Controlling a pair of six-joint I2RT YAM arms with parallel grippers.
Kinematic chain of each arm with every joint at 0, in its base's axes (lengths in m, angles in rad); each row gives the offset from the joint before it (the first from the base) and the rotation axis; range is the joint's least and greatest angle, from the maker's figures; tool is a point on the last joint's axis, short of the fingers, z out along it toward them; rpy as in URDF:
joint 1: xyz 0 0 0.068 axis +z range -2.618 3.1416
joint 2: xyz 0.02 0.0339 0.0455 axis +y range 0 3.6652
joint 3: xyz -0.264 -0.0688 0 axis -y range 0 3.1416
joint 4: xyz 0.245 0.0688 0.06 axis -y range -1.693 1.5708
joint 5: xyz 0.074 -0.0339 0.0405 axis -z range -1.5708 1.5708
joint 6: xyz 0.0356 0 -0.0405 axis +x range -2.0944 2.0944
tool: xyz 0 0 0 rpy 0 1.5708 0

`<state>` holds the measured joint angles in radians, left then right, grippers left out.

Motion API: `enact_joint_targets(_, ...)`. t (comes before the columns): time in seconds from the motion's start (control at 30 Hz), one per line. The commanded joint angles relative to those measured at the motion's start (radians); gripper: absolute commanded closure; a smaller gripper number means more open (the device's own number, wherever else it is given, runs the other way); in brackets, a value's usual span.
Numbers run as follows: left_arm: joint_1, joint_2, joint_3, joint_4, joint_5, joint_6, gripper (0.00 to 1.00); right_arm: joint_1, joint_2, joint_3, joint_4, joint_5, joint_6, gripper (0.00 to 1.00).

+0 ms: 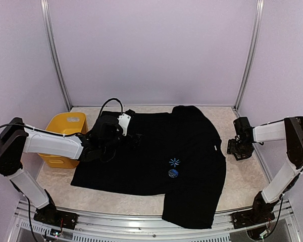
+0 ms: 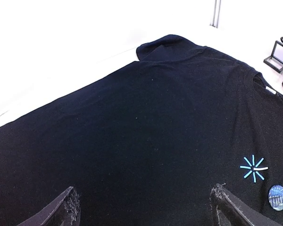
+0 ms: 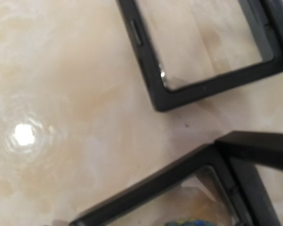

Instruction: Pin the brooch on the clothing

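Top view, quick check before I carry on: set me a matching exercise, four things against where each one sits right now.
Things:
1. yellow bin
2. brooch
3. black frames
4. T-shirt

Places:
a. on the shirt's chest, right beside the light-blue starburst
b. spread out over the middle of the table
c. on bare tabletop at the right side
d. at the left edge, partly hidden by the left arm

Pairs: 1-d, 2-a, 3-c, 4-b

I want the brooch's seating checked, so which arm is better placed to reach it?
Left, probably. The left gripper hangs open over the T-shirt, and the brooch lies just right of its fingers in its wrist view. The right gripper is off the shirt, above black frames.
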<state>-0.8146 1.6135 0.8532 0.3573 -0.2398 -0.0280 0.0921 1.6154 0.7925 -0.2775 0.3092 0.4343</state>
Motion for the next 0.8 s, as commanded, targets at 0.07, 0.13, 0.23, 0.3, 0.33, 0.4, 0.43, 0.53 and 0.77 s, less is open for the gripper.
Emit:
enact_joint_targets(0.07, -0.006, -0.002, 0.016, -0.017, 0.000, 0.017, 0.10, -0.017, -0.011, -0.027, 0.031, -0.051, -0.015, 0.27)
enact_joint_targets(0.13, -0.006, 0.001, 0.016, -0.018, 0.002, 0.019, 0.10, -0.016, -0.015, -0.026, 0.023, -0.056, -0.019, 0.32)
enact_joint_targets(0.23, -0.008, 0.004, 0.020, -0.023, 0.003, 0.022, 0.10, -0.016, -0.036, -0.032, 0.015, -0.053, -0.025, 0.38)
enact_joint_targets(0.3, -0.008, 0.005, 0.020, -0.023, 0.006, 0.023, 0.10, -0.016, -0.049, -0.036, 0.012, -0.047, -0.031, 0.44)
enact_joint_targets(0.33, -0.008, 0.006, 0.021, -0.023, 0.009, 0.023, 0.10, -0.017, -0.054, -0.038, 0.009, -0.047, -0.035, 0.47)
enact_joint_targets(0.4, -0.008, 0.009, 0.022, -0.023, 0.014, 0.023, 0.10, -0.016, -0.061, -0.038, 0.001, -0.047, -0.040, 0.52)
enact_joint_targets(0.43, -0.008, 0.011, 0.024, -0.023, 0.014, 0.023, 0.10, -0.017, -0.062, -0.038, -0.001, -0.046, -0.041, 0.54)
enact_joint_targets(0.53, -0.007, 0.013, 0.025, -0.026, 0.015, 0.023, 0.10, -0.016, -0.065, -0.039, -0.005, -0.046, -0.051, 0.57)
enact_joint_targets(0.77, -0.010, 0.013, 0.026, -0.032, 0.018, 0.026, 0.10, -0.016, -0.065, -0.031, -0.024, -0.035, -0.066, 0.55)
